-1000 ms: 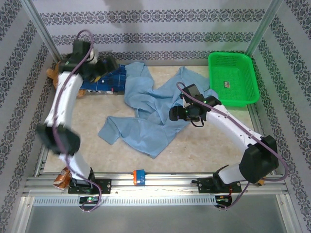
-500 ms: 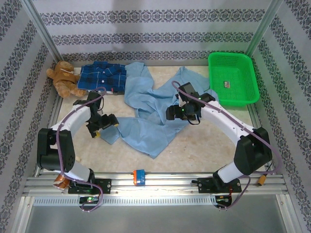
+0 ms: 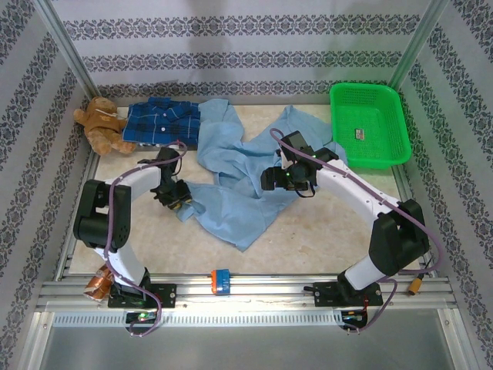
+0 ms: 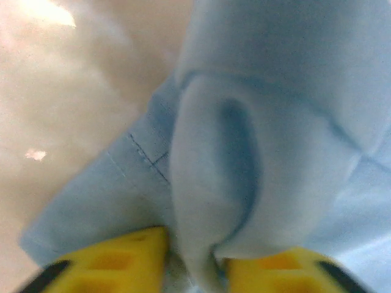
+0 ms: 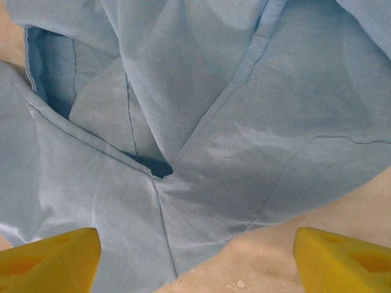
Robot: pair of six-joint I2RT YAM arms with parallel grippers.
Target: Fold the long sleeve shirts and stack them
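Note:
The light blue shirt (image 3: 231,196) lies crumpled across the middle of the table. The folded dark blue plaid shirt (image 3: 163,122) rests at the back left. My left gripper (image 3: 181,202) is at the light blue shirt's left edge; in the left wrist view it (image 4: 195,268) is shut on a pinched fold of that shirt (image 4: 275,152). My right gripper (image 3: 273,181) hovers over the shirt's middle right. In the right wrist view it (image 5: 195,256) stands open, its yellow fingertips (image 5: 49,259) wide apart above the cloth (image 5: 201,122) and its hem.
A brown teddy bear (image 3: 100,125) sits in the back left corner beside the plaid shirt. A green basket (image 3: 370,123) stands at the back right. A small blue and orange block (image 3: 221,279) is on the front rail. Patterned walls enclose the table.
My left arm swung from the plaid shirt at the back left down to the light blue shirt's left edge and closed on a fold. The right arm shifted slightly left.

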